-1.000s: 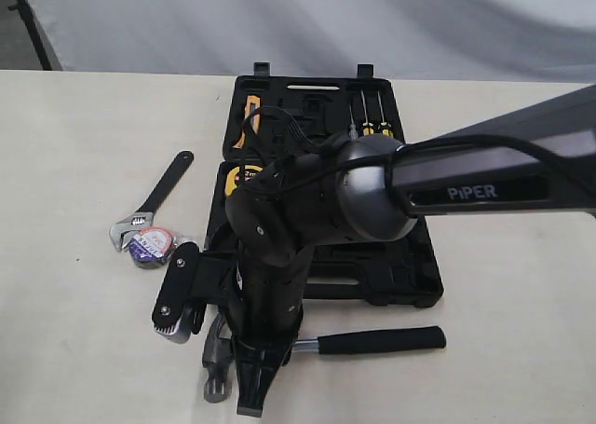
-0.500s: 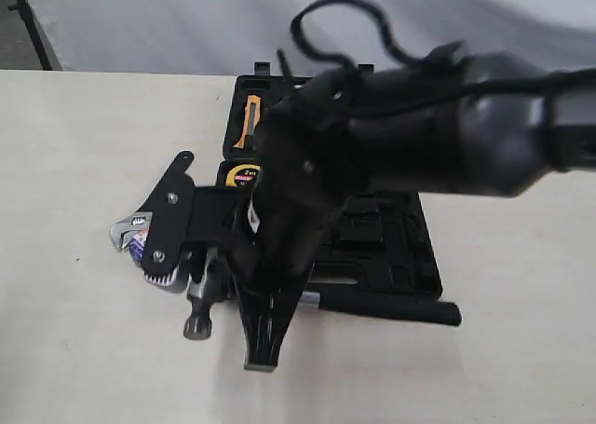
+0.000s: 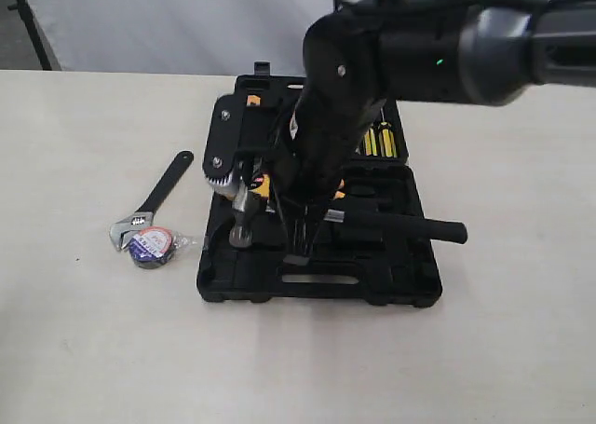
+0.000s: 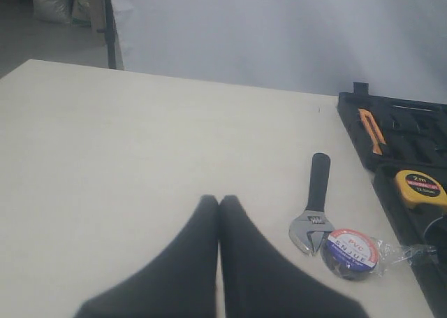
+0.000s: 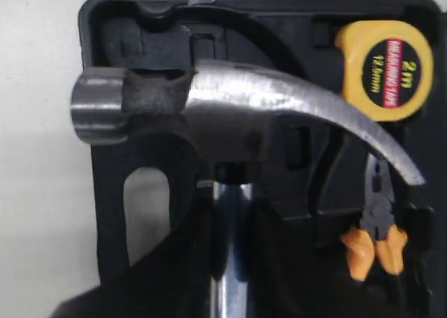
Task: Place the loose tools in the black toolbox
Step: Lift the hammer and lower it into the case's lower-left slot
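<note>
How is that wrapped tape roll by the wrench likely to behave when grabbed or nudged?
The tape roll lies flat on the table, so it would probably slide rather than roll. Its loose clear wrap may crinkle and slip in a grip. A push would likely knock it against the wrench right beside it.

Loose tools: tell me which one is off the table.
The claw hammer: the right gripper holds it over the black toolbox. The adjustable wrench and tape roll lie on the table.
</note>
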Action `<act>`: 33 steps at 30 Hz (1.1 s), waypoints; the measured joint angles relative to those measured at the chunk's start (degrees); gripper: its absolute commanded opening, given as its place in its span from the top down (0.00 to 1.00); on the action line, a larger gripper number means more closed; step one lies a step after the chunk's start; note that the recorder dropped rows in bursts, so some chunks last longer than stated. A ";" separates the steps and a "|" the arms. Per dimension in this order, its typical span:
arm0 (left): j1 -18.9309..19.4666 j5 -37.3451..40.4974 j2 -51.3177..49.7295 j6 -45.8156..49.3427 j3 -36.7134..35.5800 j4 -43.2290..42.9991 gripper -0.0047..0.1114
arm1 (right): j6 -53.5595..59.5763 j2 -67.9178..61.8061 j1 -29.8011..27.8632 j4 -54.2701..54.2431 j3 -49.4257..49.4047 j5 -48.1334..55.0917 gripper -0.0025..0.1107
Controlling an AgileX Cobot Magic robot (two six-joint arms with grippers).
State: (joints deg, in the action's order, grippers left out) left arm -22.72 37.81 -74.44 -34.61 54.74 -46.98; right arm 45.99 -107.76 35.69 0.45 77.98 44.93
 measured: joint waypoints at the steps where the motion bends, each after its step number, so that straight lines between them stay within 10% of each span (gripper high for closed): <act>1: 0.00 0.00 0.00 0.00 0.00 0.00 0.95 | 1.19 -1.58 0.00 0.00 0.14 -0.93 0.98; 24: 0.00 0.00 0.00 0.00 0.00 0.00 0.95 | -1.08 -9.68 3.12 5.24 0.52 -8.55 0.97; 33: 0.00 0.00 0.00 0.00 0.00 0.00 0.95 | -2.33 -8.51 3.12 6.96 0.52 -7.47 0.54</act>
State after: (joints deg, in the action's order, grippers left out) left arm -22.72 37.81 -74.44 -34.61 54.74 -46.98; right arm 43.66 -116.26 38.82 7.41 78.50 37.47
